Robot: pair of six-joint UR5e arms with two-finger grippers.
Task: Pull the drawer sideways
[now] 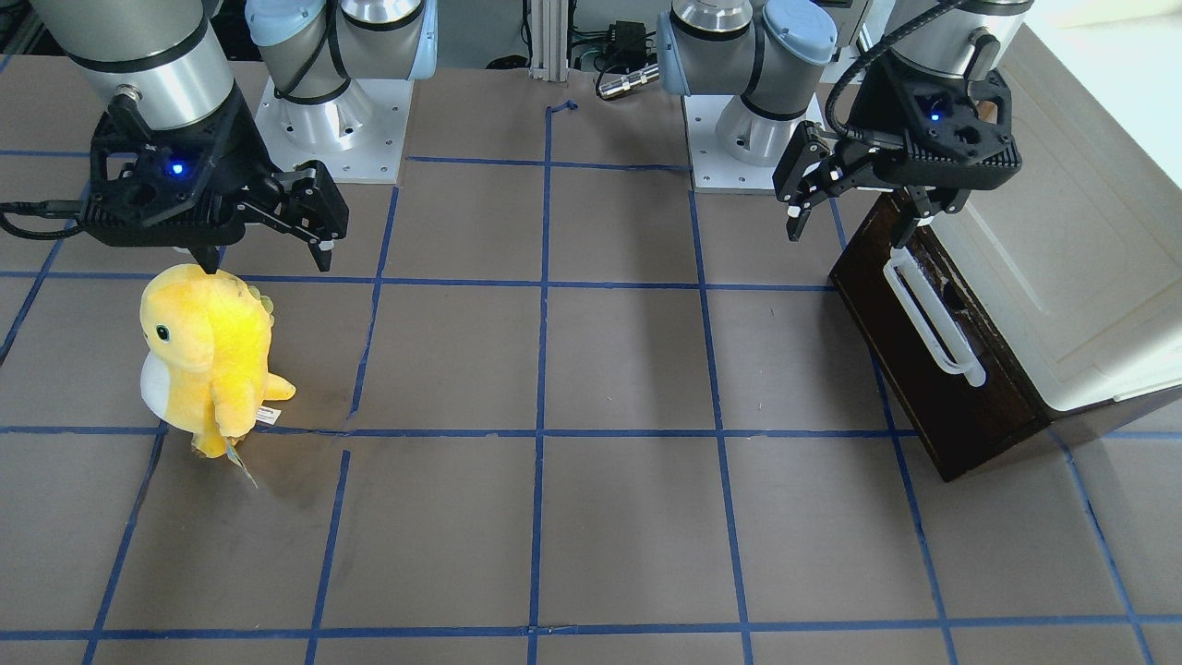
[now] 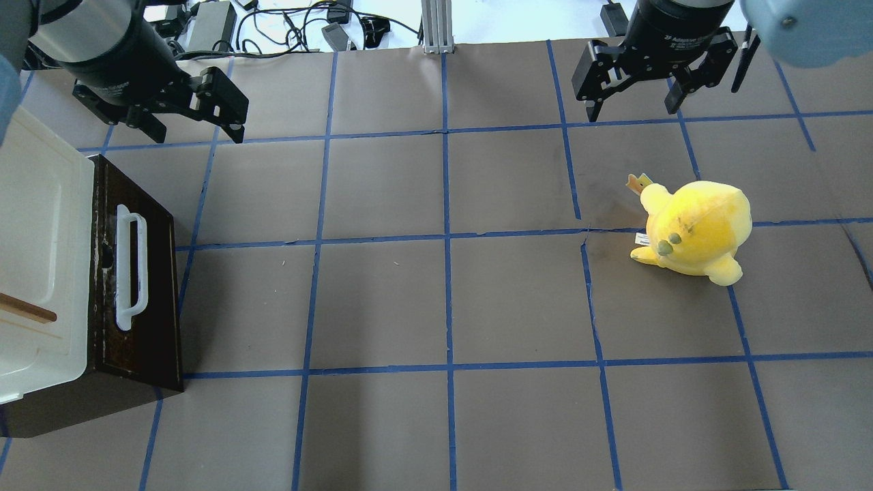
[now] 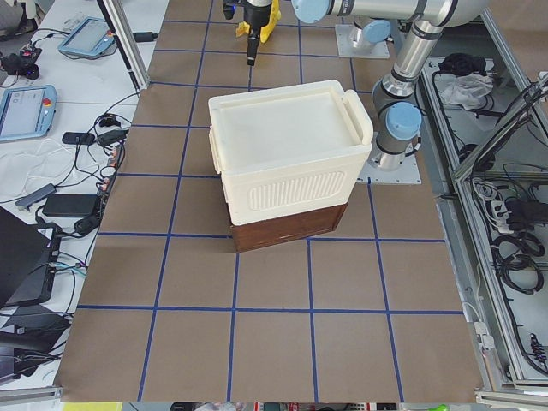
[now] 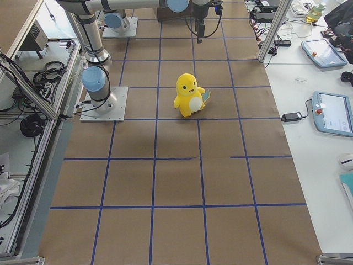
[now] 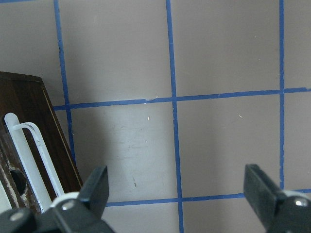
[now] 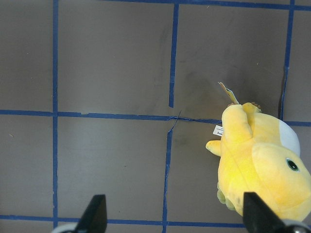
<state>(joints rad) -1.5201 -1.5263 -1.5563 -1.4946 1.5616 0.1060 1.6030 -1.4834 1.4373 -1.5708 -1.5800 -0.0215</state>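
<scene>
The left gripper (image 2: 195, 128), fingers spread, is being held at the drawer's (image 2: 155, 327) 1 o'clock. The white handle (image 2: 125, 273) is being targeted and should be straddled mid-bar.

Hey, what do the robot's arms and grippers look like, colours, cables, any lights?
Both arms are silver-grey metal tubes with pale blue joint caps and black bands. The left gripper and right gripper are black, two-fingered, white-tipped, each under a black wrist mount with a small blue light and a black cable.
</scene>
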